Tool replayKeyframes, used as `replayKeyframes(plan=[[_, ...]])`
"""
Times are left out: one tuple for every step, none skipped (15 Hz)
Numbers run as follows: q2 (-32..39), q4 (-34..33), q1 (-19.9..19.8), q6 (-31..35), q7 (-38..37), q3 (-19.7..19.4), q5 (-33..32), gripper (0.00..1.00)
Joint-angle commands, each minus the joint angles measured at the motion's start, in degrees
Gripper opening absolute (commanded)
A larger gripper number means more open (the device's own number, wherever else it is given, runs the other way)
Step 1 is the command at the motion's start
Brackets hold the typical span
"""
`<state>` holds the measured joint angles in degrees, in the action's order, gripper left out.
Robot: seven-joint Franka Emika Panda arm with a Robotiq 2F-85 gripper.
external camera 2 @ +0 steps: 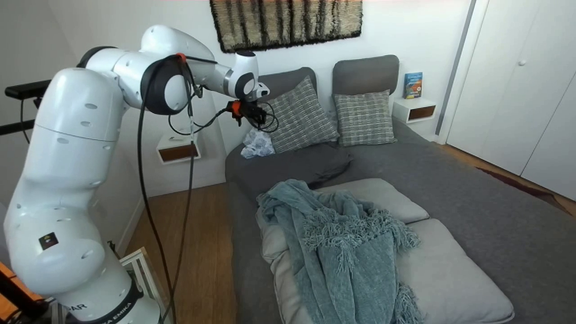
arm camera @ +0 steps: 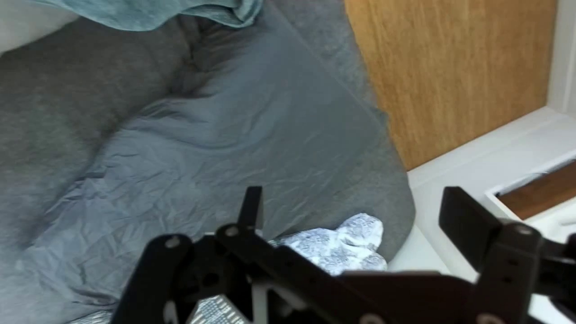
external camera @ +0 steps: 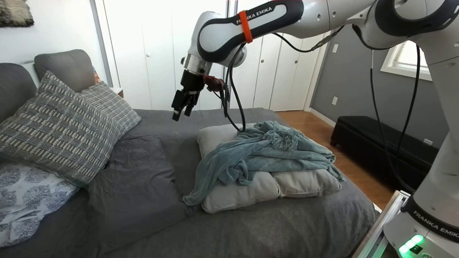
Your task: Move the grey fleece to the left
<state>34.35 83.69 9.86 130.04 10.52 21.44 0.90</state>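
The grey-blue fleece (external camera: pixel 265 154) lies rumpled across the beige cushions (external camera: pixel 244 197), near the corner of the bed (external camera: pixel 287 225) closest to the arm base (external camera: pixel 408 227). Its trailing end reaches beyond the cushions toward the dark grey bedding (arm camera: pixel 252 126); contact between the two cannot be confirmed. The fingers (arm camera: pixel 468 229) stand wide apart, raised above the bed toward its pillow-end edge, well apart from the fleece. Two patterned pillows (external camera: pixel 68 129) lean along that edge.

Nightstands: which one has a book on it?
The nightstand nearer the white closet doors in an exterior view: a book stands on top. The other nightstand, across the bed, shows none.
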Motion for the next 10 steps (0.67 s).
replayKeyframes(plan=[[-7.87, 6.81, 2.56, 0.07, -2.27, -7.97, -5.37, 1.0], [-10.33, 9.57, 2.32, 1.61, -2.93, -9.74, -6.8, 1.0], [-12.75, 12.23, 2.02, 2.56, -3.9, -11.43, -8.39, 1.0], [-15.6, 15.35, 1.58, 3.28, -5.0, -12.99, -9.96, 1.0], [-17.73, 17.67, 1.03, 5.7, -6.98, -14.17, -10.3, 1.0], [-19.89, 20.08, 0.38, 7.67, -8.46, -15.33, -10.54, 1.0], [-22.14, 22.79, -0.09, 9.4, -10.46, -16.64, -11.21, 1.0], [-24.36, 25.52, -0.69, 11.36, -12.34, -17.89, -12.07, 1.0], [-26.51, 28.21, -1.21, 12.96, -14.53, -18.99, -12.92, 1.0], [-28.59, 31.05, -2.05, 14.87, -16.14, -19.91, -13.46, 1.0]])
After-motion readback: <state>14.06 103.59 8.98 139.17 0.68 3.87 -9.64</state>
